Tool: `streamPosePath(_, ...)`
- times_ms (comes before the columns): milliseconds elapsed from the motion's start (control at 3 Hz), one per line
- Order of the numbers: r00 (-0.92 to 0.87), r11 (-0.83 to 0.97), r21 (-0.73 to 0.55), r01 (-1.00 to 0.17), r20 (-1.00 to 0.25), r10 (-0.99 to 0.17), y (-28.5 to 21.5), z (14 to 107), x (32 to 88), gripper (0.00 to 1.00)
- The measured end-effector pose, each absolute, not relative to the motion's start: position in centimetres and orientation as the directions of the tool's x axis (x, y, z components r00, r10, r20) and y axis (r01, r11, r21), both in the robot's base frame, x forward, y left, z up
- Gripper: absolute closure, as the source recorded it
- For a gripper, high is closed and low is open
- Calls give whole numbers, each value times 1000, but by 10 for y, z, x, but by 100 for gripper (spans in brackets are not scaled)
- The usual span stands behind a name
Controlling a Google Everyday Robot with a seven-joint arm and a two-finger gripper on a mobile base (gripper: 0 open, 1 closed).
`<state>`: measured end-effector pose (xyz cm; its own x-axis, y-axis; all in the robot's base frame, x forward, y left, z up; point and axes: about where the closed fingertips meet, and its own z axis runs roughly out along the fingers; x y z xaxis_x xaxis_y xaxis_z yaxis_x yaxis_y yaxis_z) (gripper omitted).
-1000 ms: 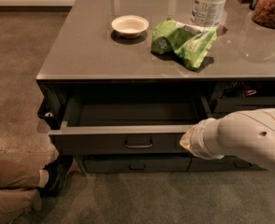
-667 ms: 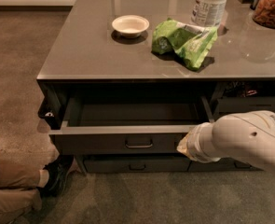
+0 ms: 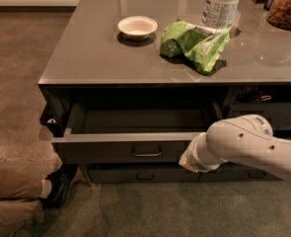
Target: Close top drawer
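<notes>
Closing step in hand: the top drawer [image 3: 110, 152] is pulled well out from under the desk [image 3: 95, 58], with its paler inner box open to view and apparently empty. The gripper [image 3: 184, 161] sits at the right end of the drawer front, right of the metal pull [image 3: 146, 152], touching the panel or just off it. The white wrist blocks its tip, so I cannot tell whether it is open or closed.

Judgement on doing it well:
- Push flat on the front panel, straight back along the drawer rails and away from the camera; no grasp of the pull looks needed.
- Contact is off-centre to the right, which could skew the drawer in its slides. Shifting toward the pull, or pushing slowly, should keep it square.
- Stay on the top front, not the lower drawer [image 3: 145, 174] just beneath it.
- Keep going until the front sits flush under the desk edge. Most of the travel looks left to do.
- Push gently so the bowl [image 3: 137, 27], green bag [image 3: 194, 41] and white tub [image 3: 223, 6] on the desk are not jolted.
- A person's shoe [image 3: 58, 184] is near the left corner on the floor, clear of the push line.
</notes>
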<state>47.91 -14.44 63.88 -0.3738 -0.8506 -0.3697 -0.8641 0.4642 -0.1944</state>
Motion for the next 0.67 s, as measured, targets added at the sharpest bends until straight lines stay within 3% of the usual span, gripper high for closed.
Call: streamPosePath(667,-366,449,-181,-875,-358,-859,-132,625,501,100)
